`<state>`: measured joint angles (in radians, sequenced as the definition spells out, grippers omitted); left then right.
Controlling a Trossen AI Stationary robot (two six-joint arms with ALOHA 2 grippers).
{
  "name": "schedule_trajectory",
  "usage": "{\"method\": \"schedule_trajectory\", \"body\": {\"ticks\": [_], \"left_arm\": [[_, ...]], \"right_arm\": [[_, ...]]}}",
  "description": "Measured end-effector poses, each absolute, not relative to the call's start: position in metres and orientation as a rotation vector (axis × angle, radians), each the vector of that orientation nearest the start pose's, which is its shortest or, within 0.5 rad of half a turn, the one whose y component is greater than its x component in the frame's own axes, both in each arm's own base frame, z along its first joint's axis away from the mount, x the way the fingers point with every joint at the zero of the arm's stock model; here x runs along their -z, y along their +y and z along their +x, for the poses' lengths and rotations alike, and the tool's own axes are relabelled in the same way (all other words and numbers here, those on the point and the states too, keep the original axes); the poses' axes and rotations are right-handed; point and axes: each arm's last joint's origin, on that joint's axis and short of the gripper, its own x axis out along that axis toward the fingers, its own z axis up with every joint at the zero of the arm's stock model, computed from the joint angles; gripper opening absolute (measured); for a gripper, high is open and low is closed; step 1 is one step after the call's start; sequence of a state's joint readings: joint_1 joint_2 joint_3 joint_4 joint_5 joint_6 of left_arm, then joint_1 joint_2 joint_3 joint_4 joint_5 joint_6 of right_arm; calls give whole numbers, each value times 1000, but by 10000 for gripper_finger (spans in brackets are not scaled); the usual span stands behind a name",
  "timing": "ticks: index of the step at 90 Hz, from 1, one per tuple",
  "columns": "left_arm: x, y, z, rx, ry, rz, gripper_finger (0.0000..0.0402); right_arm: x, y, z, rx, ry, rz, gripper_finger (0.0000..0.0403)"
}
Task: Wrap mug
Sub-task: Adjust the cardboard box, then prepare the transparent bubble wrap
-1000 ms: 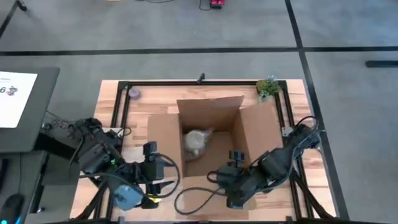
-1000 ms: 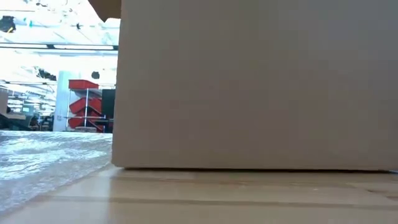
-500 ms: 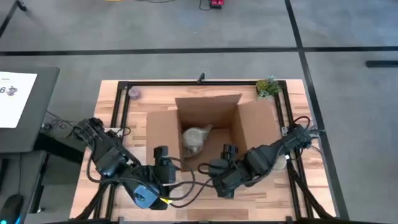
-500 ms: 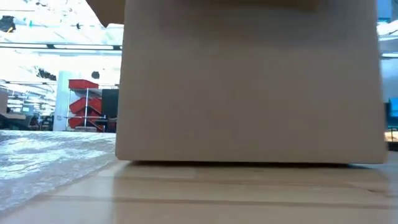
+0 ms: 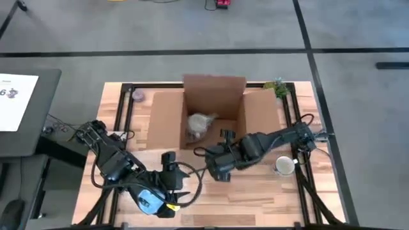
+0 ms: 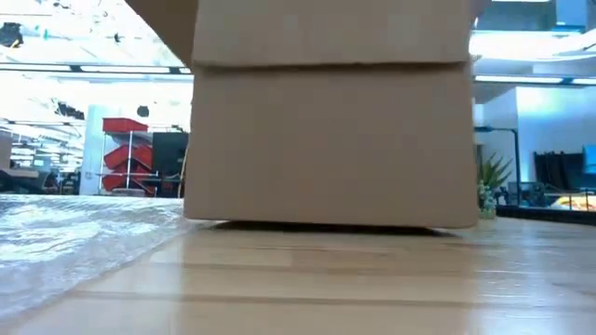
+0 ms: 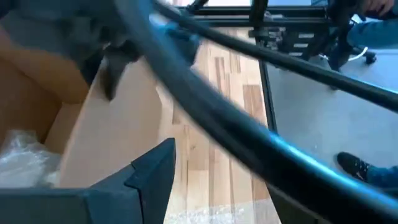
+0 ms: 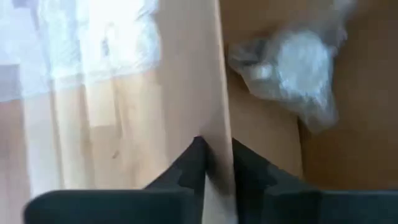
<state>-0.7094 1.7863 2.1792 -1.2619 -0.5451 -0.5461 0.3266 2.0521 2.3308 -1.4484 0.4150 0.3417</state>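
An open cardboard box (image 5: 214, 118) stands on the wooden table, its flaps spread out. Inside it lies a bundle in bubble wrap (image 5: 200, 124), which also shows in the right wrist view (image 8: 298, 62). A white mug (image 5: 283, 166) stands bare on the table to the right of the box. My right gripper (image 5: 208, 156) is at the box's near side, shut on its cardboard edge (image 8: 216, 152). My left gripper (image 5: 174, 180) hovers near the table's front, left of the right one, close to the box's left flap (image 7: 118, 130). My right gripper pinches the top edge of the box's near-side panel (image 8: 214, 127) between its two fingers, one finger on the inner side and one on the outer side. It comes from the right, slanting down. The box rests with its bottom on the table.
A sheet of bubble wrap (image 6: 65, 237) lies on the table near the front left. A small green plant (image 5: 276, 86) stands at the far right corner and a small round thing (image 5: 137, 96) at the far left. A black frame runs around the table.
My right gripper has gone toward the far edge and to the left, holding the box's near side. The box has slid along the table toward the far edge, and my right arm has uncovered the white mug on the right. My left gripper has shifted toward the right.
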Motion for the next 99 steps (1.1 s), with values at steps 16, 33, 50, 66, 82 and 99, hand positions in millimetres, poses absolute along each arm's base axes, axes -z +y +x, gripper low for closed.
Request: {"method": "schedule_trajectory", "body": {"ticks": [16, 33, 50, 66, 82, 99], "left_arm": [[-439, -209, 266, -54, 725, 8, 207], [-437, -207, 264, -80, 742, 14, 207], [-436, -206, 263, -113, 739, 3, 207], [-436, -208, 261, -109, 737, 3, 207], [-436, -208, 261, -115, 734, 5, 207], [-437, -207, 261, -124, 727, 9, 207]], "right_arm": [[-377, 72, 395, 323, 1038, -107, 41], [-378, 34, 402, 338, 1046, -99, 108], [-390, 25, 395, 343, 1017, -90, 175], [-415, 37, 375, 367, 925, -106, 191], [-447, 57, 343, 353, 806, -51, 182], [-470, 108, 302, 191, 730, 42, 178]]}}
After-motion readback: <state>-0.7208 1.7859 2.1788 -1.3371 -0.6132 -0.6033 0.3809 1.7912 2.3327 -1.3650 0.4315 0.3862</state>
